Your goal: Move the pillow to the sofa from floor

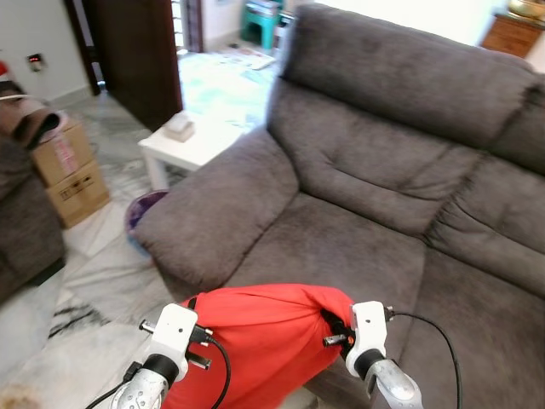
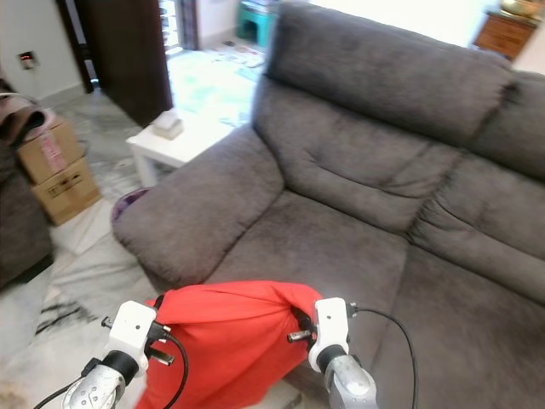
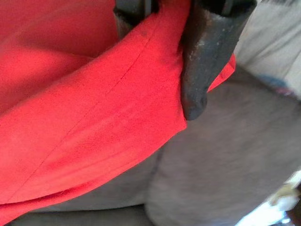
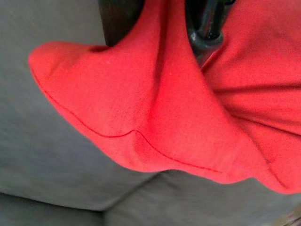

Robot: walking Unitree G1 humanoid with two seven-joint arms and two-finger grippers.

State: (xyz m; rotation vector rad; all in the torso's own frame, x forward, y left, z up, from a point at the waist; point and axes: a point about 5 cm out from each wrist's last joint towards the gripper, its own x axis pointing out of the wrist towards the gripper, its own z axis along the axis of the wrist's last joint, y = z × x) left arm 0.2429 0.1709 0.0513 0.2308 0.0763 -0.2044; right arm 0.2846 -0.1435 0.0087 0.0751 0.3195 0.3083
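Carrying the soft red fabric pillow [image 1: 255, 341] between both grippers, just short of the grey plush sofa [image 1: 366, 230].

Head views: the pillow hangs off the floor at the front edge of the sofa seat, beside the armrest, with the left gripper [image 1: 197, 334] at one top corner and the right gripper [image 1: 336, 331] at the other; a white low side table [image 1: 192, 141] and cardboard boxes [image 1: 72, 166] stand beyond. Left wrist view: black fingers [image 3: 200, 61] are pinched tight on a fold of red cloth. Right wrist view: a dark finger [image 4: 204, 28] is likewise clamped into the fabric, grey upholstery beneath. To do this well, I would bring both arms forward level, clear the seat edge fully, and only then let go together.
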